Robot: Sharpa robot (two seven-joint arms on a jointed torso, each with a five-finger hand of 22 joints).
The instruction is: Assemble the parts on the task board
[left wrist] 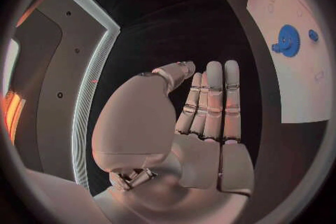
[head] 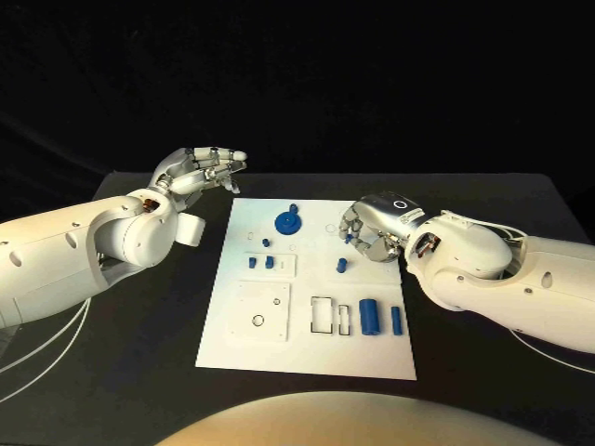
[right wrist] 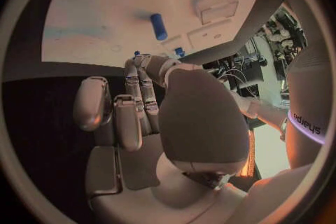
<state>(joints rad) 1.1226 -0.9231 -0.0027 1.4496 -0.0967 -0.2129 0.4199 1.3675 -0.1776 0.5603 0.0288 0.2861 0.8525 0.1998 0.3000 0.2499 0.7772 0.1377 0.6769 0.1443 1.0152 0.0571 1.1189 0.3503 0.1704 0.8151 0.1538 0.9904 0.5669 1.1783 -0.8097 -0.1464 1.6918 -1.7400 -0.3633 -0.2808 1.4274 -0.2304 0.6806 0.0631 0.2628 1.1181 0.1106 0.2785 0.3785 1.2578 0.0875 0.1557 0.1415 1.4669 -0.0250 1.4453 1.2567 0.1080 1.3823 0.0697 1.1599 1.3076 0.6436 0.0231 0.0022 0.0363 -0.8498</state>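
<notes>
Two hands, one busy: the right hand (head: 373, 229) hangs over the task board (head: 244, 348), fingers curled by a small blue part (head: 348, 236); whether it's pinched I can't tell. I'd seat it straight and slowly. Left hand (head: 204, 168) hovers beyond the board, holding nothing, fingers loosely bent. No readable writing on the board.

Head camera looks down over the task board (head: 251, 353); both wrist cameras, close behind their palms, share it
</notes>
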